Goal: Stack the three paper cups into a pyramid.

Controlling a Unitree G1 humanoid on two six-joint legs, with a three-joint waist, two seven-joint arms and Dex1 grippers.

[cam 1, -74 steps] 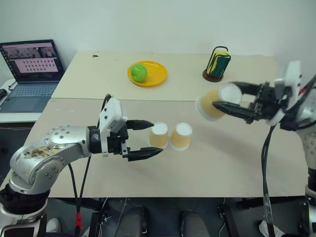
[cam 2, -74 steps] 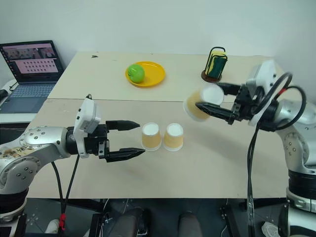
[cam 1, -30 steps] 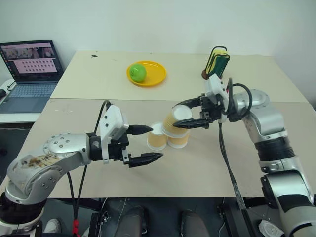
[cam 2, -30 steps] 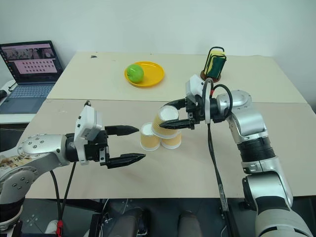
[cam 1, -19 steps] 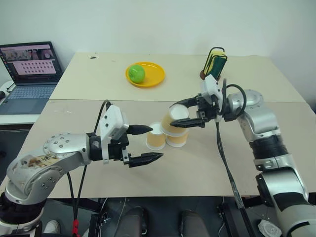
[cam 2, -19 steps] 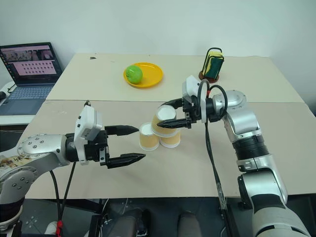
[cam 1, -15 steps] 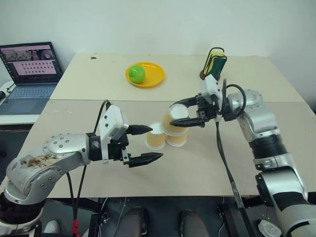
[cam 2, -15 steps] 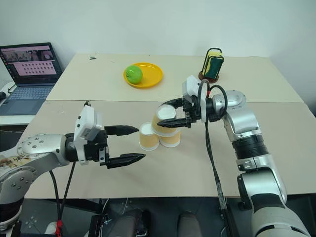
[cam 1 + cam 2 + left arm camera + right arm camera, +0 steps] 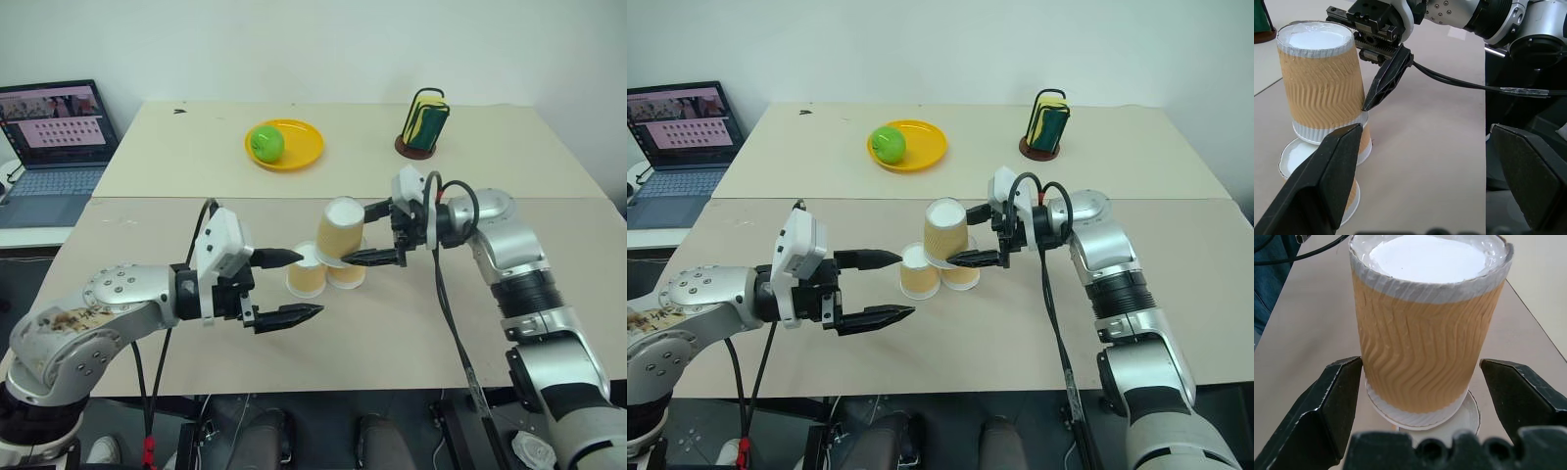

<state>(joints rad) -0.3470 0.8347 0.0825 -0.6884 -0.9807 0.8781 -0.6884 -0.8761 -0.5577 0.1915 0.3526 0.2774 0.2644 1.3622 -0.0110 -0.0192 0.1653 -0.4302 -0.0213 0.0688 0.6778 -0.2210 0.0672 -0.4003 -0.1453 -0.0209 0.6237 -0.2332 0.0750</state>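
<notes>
Three paper cups (image 9: 328, 257) form the pyramid on the worktop (image 9: 392, 323); right hand (image 9: 377, 233) released around the top cup (image 9: 340, 230), left hand (image 9: 291, 286) open nearby.

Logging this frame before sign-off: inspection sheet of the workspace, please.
Surface: two beige tables butted together.
Job's things: top cup upside down on two base cups; pyramid standing.
Clutter: yellow plate with green apple; sponge holder.
Claws: right claw open around the top cup, not gripping; left claw open beside the base cups.
Cables: black cable along the right arm.
Surroundings: open laptop on the left side; white wall.
</notes>
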